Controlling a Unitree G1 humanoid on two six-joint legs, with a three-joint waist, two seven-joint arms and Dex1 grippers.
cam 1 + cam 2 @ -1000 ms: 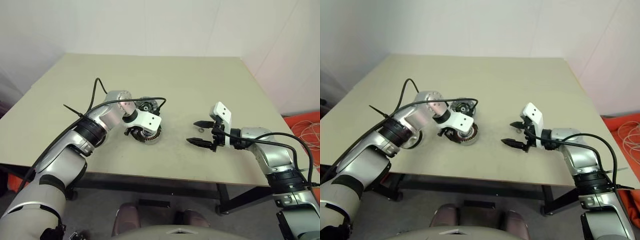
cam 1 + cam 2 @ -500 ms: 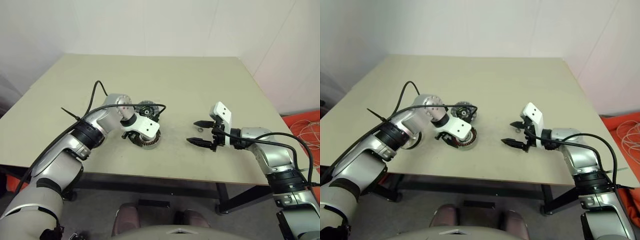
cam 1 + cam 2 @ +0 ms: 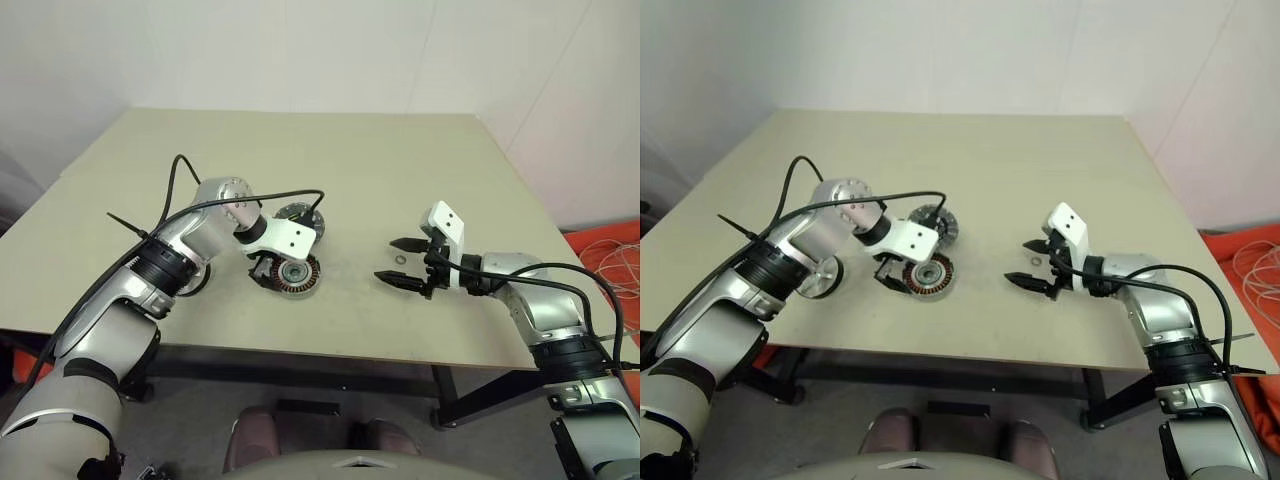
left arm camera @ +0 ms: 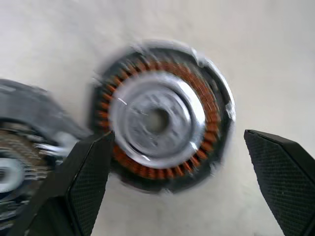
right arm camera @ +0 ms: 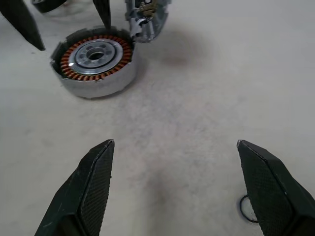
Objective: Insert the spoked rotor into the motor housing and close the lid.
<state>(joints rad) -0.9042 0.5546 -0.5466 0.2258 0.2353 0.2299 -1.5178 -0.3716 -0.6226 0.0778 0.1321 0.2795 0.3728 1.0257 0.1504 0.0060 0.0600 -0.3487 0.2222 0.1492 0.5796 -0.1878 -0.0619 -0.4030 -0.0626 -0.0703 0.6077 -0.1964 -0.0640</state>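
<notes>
The left gripper (image 4: pixel 179 184) is held wide open above the short round silver-rimmed motor housing (image 3: pixel 294 274) with copper windings, nothing gripped. The right gripper (image 3: pixel 399 262) is likewise spread wide and empty, well apart, near a tiny dark ring (image 3: pixel 400 261) on the beige table (image 3: pixel 400 170).

Both head eyes look down over the table (image 3: pixel 400 180); each wrist view faces the motor housing (image 5: pixel 95 61), the left closest.

Left gripper (image 4: pixel 182 182) and right gripper (image 5: pixel 174 189) (jaws wide).
</notes>
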